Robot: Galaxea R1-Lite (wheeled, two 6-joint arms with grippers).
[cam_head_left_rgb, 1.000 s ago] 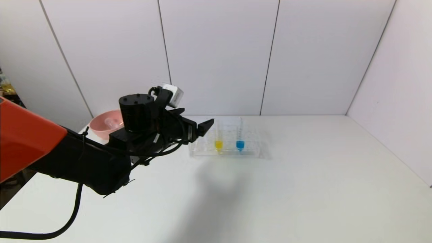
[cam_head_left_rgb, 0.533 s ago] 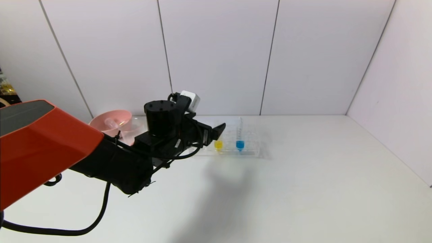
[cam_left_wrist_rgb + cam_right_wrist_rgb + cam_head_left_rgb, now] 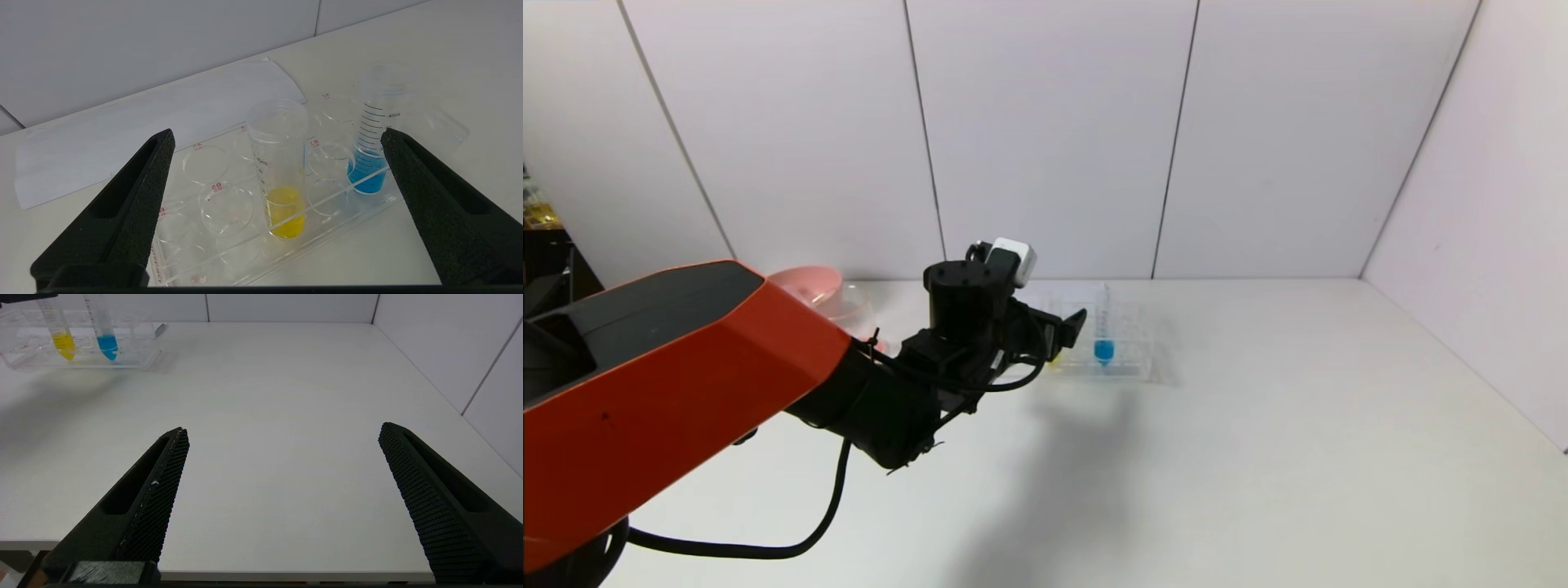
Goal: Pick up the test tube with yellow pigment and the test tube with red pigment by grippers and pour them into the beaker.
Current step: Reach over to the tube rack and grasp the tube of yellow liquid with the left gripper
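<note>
Yellow-filled test tube with yellow pigment [image 3: 280, 171] stands upright, mouth up, in the rack [image 3: 335, 212], before the wide-open left end effector [image 3: 278, 134].

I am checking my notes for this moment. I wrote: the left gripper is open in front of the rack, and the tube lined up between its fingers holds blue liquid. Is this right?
Not quite. The left gripper is open in front of the rack, but the tube lined up between its fingers is the test tube with yellow pigment. The blue tube stands off to one side, near one finger. The left wrist view shows this.
</note>
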